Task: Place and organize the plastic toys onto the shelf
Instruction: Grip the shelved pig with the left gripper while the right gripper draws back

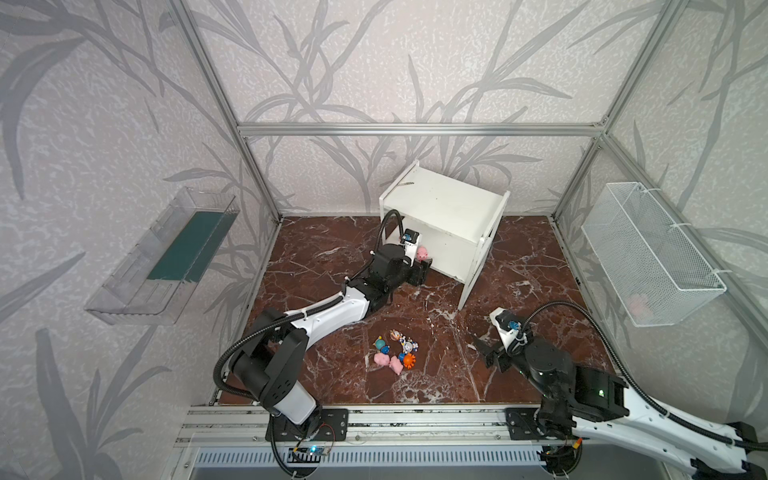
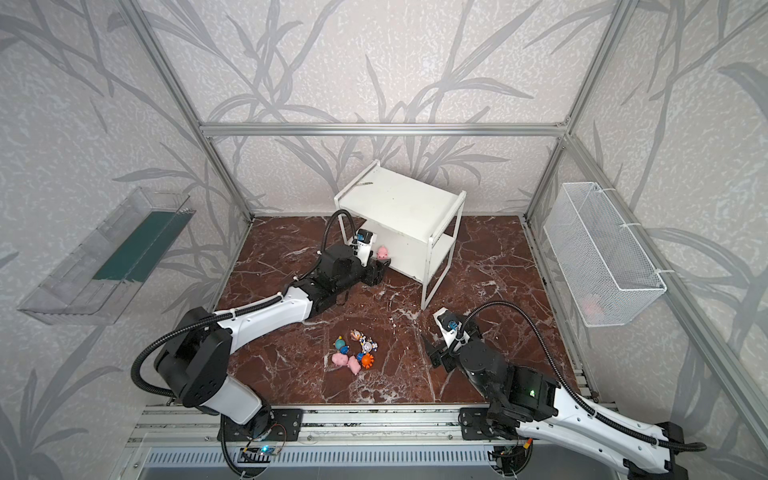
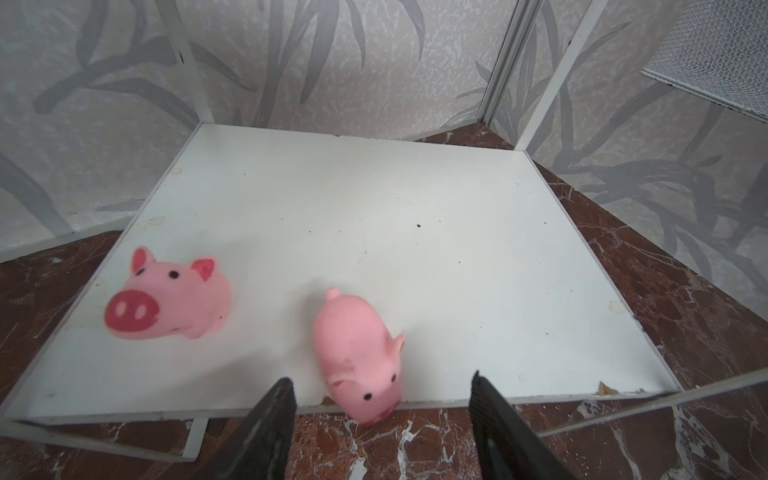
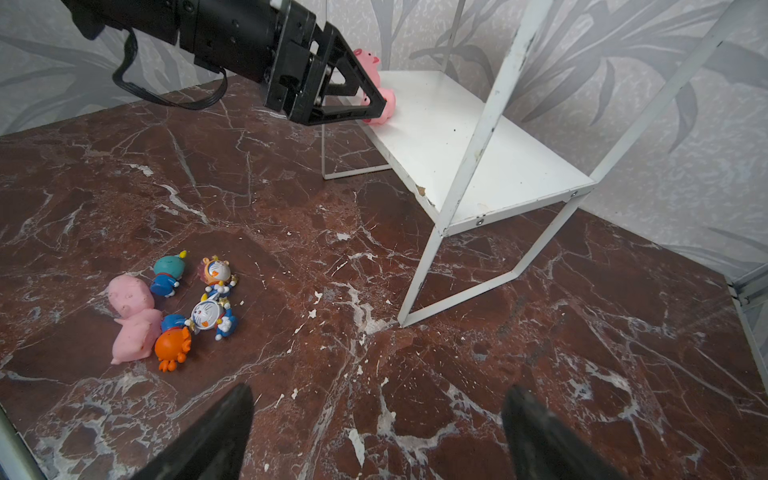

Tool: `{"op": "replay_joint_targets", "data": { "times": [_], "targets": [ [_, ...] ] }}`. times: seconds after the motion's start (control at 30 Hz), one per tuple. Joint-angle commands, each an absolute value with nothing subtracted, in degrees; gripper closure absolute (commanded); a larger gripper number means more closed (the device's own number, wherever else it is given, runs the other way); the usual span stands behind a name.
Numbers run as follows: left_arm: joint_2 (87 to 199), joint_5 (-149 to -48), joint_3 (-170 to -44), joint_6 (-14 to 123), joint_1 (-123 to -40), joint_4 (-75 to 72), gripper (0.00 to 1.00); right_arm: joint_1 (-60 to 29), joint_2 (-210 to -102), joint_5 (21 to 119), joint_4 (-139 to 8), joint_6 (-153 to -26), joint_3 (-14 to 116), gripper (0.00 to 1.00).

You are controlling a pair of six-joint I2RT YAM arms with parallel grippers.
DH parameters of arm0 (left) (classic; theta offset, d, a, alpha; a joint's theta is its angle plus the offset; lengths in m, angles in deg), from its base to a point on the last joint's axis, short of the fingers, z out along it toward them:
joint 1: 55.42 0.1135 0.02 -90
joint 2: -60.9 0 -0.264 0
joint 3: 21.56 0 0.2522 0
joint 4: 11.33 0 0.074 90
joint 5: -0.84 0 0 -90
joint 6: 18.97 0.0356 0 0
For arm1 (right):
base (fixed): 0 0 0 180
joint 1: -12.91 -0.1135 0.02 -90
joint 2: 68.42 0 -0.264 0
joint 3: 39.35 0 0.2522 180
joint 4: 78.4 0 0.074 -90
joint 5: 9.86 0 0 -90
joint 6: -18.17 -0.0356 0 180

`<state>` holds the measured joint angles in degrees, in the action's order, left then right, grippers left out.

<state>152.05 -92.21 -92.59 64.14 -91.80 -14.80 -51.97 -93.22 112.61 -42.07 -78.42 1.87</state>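
The white shelf [image 1: 444,203] stands at the back of the marble floor. Two pink pigs are on its lower board [image 3: 415,249]: one [image 3: 166,303] to the side, one [image 3: 357,361] at the front edge with its snout over the edge. My left gripper [image 3: 381,378] is open around that pig, with a gap on each side. On the floor lies a pile of plastic toys [image 1: 395,351]: two pigs [image 4: 129,297] and several blue-white figurines [image 4: 208,316]. To the pile's right, my right gripper [image 4: 381,390] hangs open and empty over bare floor.
A clear plastic tray [image 1: 166,257] hangs on the left wall. On the right wall hangs a white wire basket [image 1: 648,253] with something pink [image 1: 638,305] inside. The shelf's thin front leg [image 4: 419,270] stands between the right gripper and the board.
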Motion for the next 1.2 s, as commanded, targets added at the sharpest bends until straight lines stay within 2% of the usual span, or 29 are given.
{"op": "replay_joint_targets", "data": {
  "times": [0.0, 0.2, 0.53, 0.9, 1.17],
  "targets": [
    [153.11, -90.05, -94.54, 65.58, -92.21, -16.23, 0.34, -52.35, -92.57, 112.49, -41.66, -78.74, 1.39, 0.07],
    [154.74, -89.21, -95.57, 65.94, -92.22, -16.23, 0.39, -52.36, -92.91, 112.65, -42.40, -78.19, 1.60, 0.06],
    [154.92, -89.29, -95.31, 67.20, -92.20, -16.61, 0.54, -52.31, -93.58, 113.06, -42.46, -77.74, 2.51, 0.06],
    [153.75, -96.42, -93.85, 69.25, -92.23, -16.65, 0.64, -52.30, -92.81, 114.20, -42.31, -78.40, 2.11, 0.06],
    [154.16, -103.37, -93.99, 67.90, -92.33, -16.97, 0.66, -52.37, -90.41, 115.36, -41.48, -80.14, 0.87, 0.06]
  ]
}}
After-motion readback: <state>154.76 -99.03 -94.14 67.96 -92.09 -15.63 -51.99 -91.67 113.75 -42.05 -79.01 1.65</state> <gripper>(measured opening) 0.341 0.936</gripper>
